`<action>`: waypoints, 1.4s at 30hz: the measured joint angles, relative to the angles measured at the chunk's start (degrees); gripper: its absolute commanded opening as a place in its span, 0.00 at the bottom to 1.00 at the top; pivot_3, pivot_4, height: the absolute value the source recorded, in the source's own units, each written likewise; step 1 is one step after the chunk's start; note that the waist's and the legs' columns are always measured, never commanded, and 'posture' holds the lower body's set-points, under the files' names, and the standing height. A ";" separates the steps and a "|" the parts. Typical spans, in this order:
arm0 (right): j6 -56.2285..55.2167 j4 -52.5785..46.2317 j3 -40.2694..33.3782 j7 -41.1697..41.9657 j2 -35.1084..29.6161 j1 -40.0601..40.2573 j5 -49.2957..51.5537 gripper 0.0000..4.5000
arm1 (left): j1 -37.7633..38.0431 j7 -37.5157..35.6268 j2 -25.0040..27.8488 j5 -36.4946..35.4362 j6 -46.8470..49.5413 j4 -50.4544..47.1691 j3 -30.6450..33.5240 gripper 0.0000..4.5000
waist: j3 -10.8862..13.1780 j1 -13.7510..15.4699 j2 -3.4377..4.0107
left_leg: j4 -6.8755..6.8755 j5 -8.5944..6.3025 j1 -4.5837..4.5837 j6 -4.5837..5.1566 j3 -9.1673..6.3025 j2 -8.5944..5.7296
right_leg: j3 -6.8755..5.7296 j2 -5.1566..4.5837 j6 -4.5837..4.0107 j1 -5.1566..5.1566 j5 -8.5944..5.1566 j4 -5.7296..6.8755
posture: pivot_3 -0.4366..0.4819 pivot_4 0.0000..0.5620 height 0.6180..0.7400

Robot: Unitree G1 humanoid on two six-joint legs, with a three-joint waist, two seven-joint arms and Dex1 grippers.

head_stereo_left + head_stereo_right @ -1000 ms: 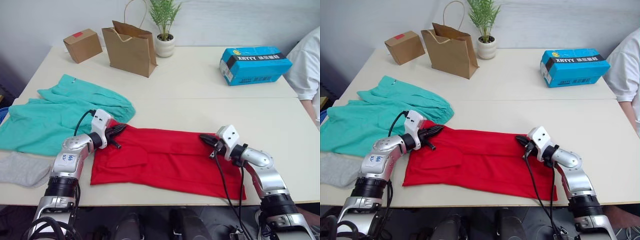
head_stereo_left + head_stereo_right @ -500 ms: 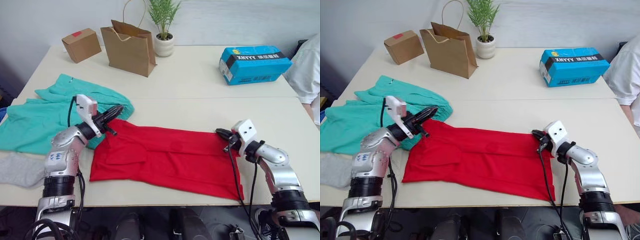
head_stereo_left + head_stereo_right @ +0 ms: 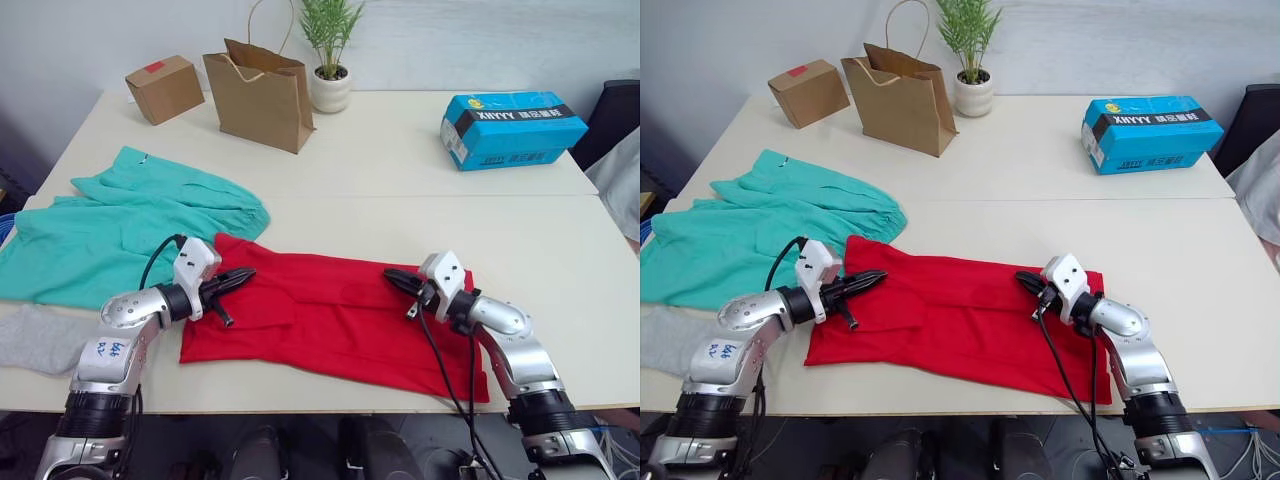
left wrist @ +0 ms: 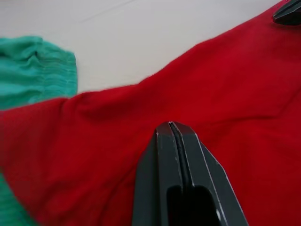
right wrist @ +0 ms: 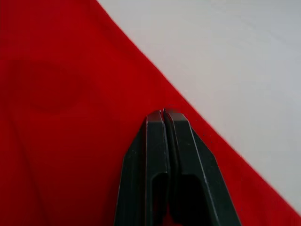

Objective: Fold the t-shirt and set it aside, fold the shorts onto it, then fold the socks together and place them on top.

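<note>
T-shirt [image 3: 330, 320] — beneath both closed grippers.

I see a pale table [image 3: 400, 160] made of two tops pushed together, with a seam running left to right across the middle. At the far left sits a small cardboard box [image 3: 165, 90] with a red patch on its lid. Just to its right stands a brown paper bag [image 3: 258, 95], upright and open, its handle loop rising above it. Behind the bag's right edge is a small green plant in a white pot [image 3: 329, 88]. Far right lies a blue carton [image 3: 512, 129] with a black band and printed lettering. At the right edge I can make out a person's pale sleeve [image 3: 618, 185].
</note>
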 measured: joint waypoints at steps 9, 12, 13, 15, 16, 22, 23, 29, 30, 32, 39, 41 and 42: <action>-6.09 7.66 -8.66 3.09 -5.52 2.85 3.20 0.01 | 7.50 -0.32 0.60 -2.95 -1.83 -1.56 7.79 0.00 | -0.01 0.01 -0.02 | -0.09 -0.02 0.17 0.03 0.00 0.00 | 0.00 -0.02 -0.01 0.14 0.00 -0.01 | 0.48 0.27 1.00; -5.15 8.19 -10.81 5.83 -6.74 3.78 6.25 0.01 | 9.38 -2.09 0.60 -8.18 -0.51 -5.73 11.50 0.00 | -0.01 0.01 -0.02 | -0.13 -0.02 0.15 0.02 -0.01 0.01 | 0.00 -0.02 0.00 0.13 0.00 -0.05 | 0.48 0.27 1.00; -2.93 7.54 -11.60 7.50 -7.26 4.20 8.72 0.05 | 9.46 -2.51 0.55 -10.77 0.40 -7.64 13.06 0.00 | 0.00 0.02 -0.02 | -0.14 -0.02 0.14 0.02 -0.01 0.01 | 0.00 -0.02 0.00 0.12 0.00 -0.06 | 0.48 0.27 1.00; 4.24 4.86 -12.83 12.04 -10.35 4.71 14.34 0.15 | 9.95 -4.43 1.08 -17.12 2.53 -11.83 17.11 0.08 | 0.02 0.02 0.03 | -0.13 -0.03 0.14 0.04 -0.01 0.00 | 0.00 -0.04 0.00 0.14 0.00 -0.06 | 0.48 0.27 1.00; 7.96 3.74 -13.15 14.65 -13.04 4.72 16.31 0.21 | 10.90 -6.26 2.40 -19.47 3.34 -13.66 18.21 0.12 | 0.04 -0.07 0.07 | -0.12 -0.04 0.14 0.06 0.00 0.00 | 0.01 -0.04 0.00 0.14 0.00 -0.06 | 0.48 0.27 1.00; 20.59 9.85 -10.33 29.63 -29.34 -4.64 17.43 0.68 | 18.85 -18.74 9.40 -26.07 5.03 -20.70 21.59 0.54 | 0.07 -0.87 0.15 | -0.18 -0.05 0.19 0.06 0.03 0.02 | -0.01 0.01 -0.13 0.15 0.05 -0.20 | 0.48 0.27 1.00; 20.78 12.15 -9.60 31.26 -30.75 -7.01 16.33 0.75 | 19.39 -19.97 9.56 -26.78 4.65 -21.85 22.36 0.61 | 0.07 -0.92 0.16 | -0.21 -0.05 0.19 0.06 0.02 0.02 | -0.01 0.01 -0.13 0.15 0.06 -0.25 | 0.48 0.27 1.00; 10.37 35.70 1.00 37.37 -26.05 -26.35 2.96 1.00 | 24.54 -26.94 9.67 -25.45 0.04 -25.21 19.24 0.99 | 0.08 -1.88 0.17 | -0.21 -0.03 0.14 -0.01 0.08 0.04 | -0.01 0.06 -0.17 0.12 0.04 -0.34 | 0.48 0.27 1.00; 9.40 39.36 2.56 37.96 -24.14 -28.87 1.20 1.00 | 24.31 -27.11 9.09 -25.06 -0.86 -25.47 18.74 0.99 | 0.11 -1.89 0.22 | -0.19 -0.02 0.09 -0.02 0.07 0.03 | -0.01 0.06 -0.17 0.07 0.04 -0.33 | 0.48 0.27 1.00; 8.66 44.28 4.69 38.86 -22.02 -32.32 -1.45 1.00 | 23.54 -27.18 8.30 -24.82 -2.62 -25.88 18.44 0.99 | 0.16 -1.77 0.31 | -0.16 -0.01 0.03 -0.01 0.06 0.04 | 0.00 0.05 -0.16 0.02 0.04 -0.33 | 0.48 0.27 1.00; 9.61 54.32 8.44 41.77 -19.61 -41.31 -8.68 0.91 | 24.59 -27.77 6.87 -24.81 -5.04 -26.20 17.14 1.00 | 0.17 -1.55 0.33 | 0.00 -0.06 -0.10 0.08 0.01 0.03 | -0.02 0.01 -0.14 0.01 0.05 -0.37 | 0.48 0.27 1.00; 9.98 55.18 9.07 42.84 -19.48 -42.16 -9.86 0.79 | 24.56 -27.75 6.80 -24.80 -5.72 -26.21 17.07 1.00 | 0.17 -1.56 0.33 | 0.02 -0.06 -0.10 0.08 -0.01 0.03 | -0.03 0.01 -0.14 0.02 0.05 -0.36 | 0.48 0.27 1.00; 10.14 55.47 9.15 43.25 -19.46 -42.22 -9.98 0.70 | 24.56 -27.68 6.75 -24.81 -5.97 -26.21 17.07 1.00 | 0.17 -1.55 0.33 | 0.02 -0.06 -0.10 0.08 -0.02 0.03 | -0.03 0.01 -0.14 0.03 0.05 -0.36 | 0.48 0.27 1.00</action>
